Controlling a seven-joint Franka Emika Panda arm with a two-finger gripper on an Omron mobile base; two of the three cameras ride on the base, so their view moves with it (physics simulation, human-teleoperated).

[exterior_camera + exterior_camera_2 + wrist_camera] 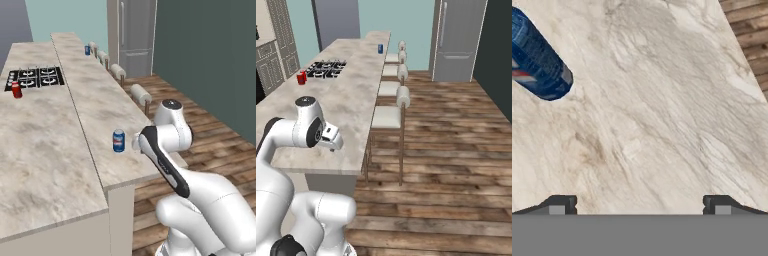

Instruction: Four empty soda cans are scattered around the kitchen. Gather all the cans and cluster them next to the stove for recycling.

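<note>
Two-finger gripper (640, 205) stood wide and empty above the marbled beige stone counter (45, 150), the nearest blue cylindrical soda can with a white band (118, 140) upright just beside it, uncentred; judged it best to centre the jaws on the can before descending.

Base views flank the counter (60, 150); hand view looks down close.

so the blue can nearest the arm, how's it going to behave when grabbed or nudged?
The blue can stands upright on the counter, taller than wide, so a high nudge would probably tip it. Being round, it would likely roll once down. Its smooth wall looks slippery, and an empty can is probably light and easy to dent.
</note>
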